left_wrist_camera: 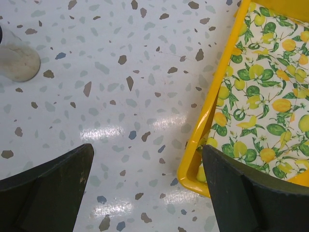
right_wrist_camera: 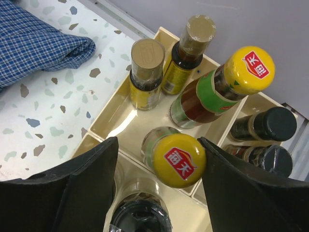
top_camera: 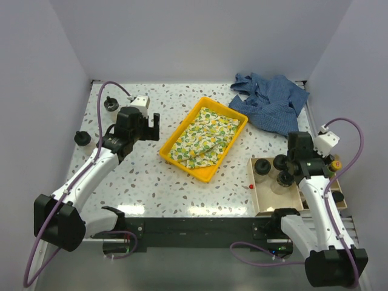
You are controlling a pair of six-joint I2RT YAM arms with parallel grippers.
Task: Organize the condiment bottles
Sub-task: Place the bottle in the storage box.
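In the right wrist view my right gripper stands open around a yellow-capped bottle upright in the beige organizer tray. There is a gap at its left finger, while the right finger is at the cap's edge. Beside it stand a green-labelled yellow-capped bottle, two gold-capped bottles, and black-lidded jars. Two black-lidded bottles stand on the table at the far left. My left gripper hangs open over bare table with nothing between its fingers.
A yellow tray lined with a lemon-print cloth lies mid-table, its corner beside my left gripper's right finger. A crumpled blue cloth lies at the back right. A small red object sits left of the organizer.
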